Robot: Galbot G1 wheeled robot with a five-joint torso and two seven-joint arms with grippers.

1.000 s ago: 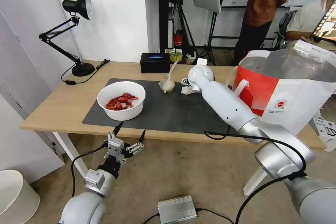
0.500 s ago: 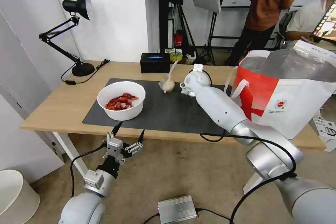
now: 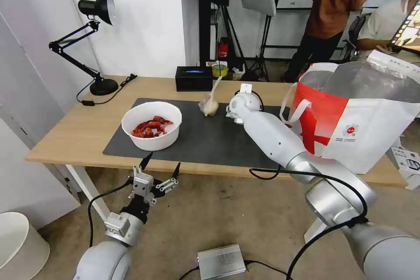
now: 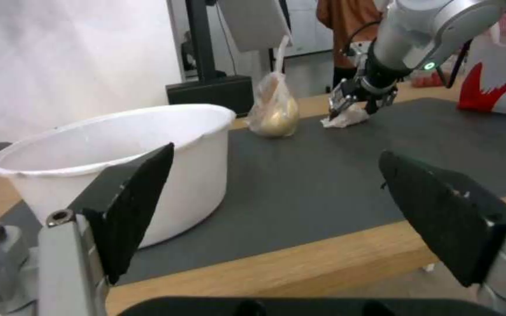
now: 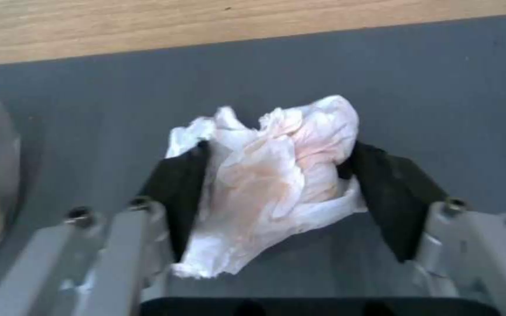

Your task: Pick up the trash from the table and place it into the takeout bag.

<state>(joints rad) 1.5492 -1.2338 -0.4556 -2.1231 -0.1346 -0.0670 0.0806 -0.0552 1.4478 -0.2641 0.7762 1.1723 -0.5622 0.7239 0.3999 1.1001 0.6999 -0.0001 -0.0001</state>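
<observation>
Right gripper [image 5: 276,175] sits on the mat [image 3: 210,140] just right of the knotted bag [image 3: 210,106], fingers snug around the tissue [image 5: 276,175], arm mostly hiding it from above, while the left gripper [image 3: 159,164] hangs open in front of the table [image 3: 70,131] edge.

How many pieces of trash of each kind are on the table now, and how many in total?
White bowl with red shells: 1
Small knotted clear bag: 1
Crumpled white tissue, between the fingers of the right claw: 1
Total: 3
</observation>
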